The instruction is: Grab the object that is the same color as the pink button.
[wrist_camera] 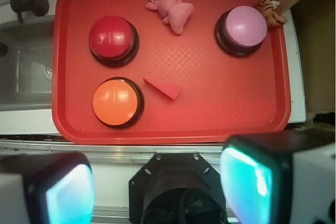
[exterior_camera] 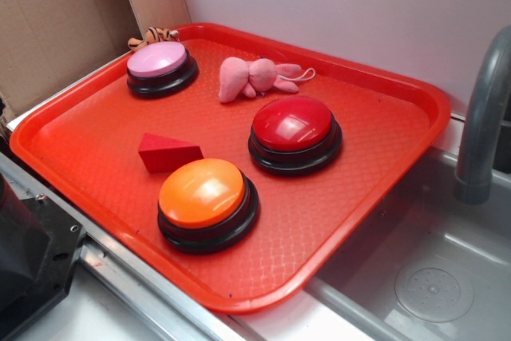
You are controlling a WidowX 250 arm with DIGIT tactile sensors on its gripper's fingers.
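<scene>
Worktop: pale surface w/ a metal rail along the near edge; grey sink (exterior_camera: pixel 431 269) w/ faucet (exterior_camera: pixel 483 117) at one end, cardboard panel (exterior_camera: pixel 56 29) at the other, white wall behind. Red tray (exterior_camera: pixel 375 189) w/ textured floor & raised rim covers most of the worktop.

Pink plush bunny (exterior_camera: pixel 254 77) lies on its side near the tray's wall-side rim, string loop trailing, roughly mid-rim; apart from both neighbours. Pink button (exterior_camera: pixel 162 69) sits toward the cardboard-end far corner, striped plush toy (exterior_camera: pixel 150 37) just beside it at the rim. Red button (exterior_camera: pixel 294 133) mid-tray toward sink end; orange button (exterior_camera: pixel 207 203) near the rail-side rim; red wedge (exterior_camera: pixel 168 153) just beside it.

Open tray floor: broad bare patch at the cardboard-end, rail-side corner; gap betw. bunny & pink button.

Pincer (wrist_camera: pixel 157 192): pads (wrist_camera: pixel 244 179) spread wide apart, nothing betw. them, positioned outside the rail-side rim, well apart from bunny.
</scene>
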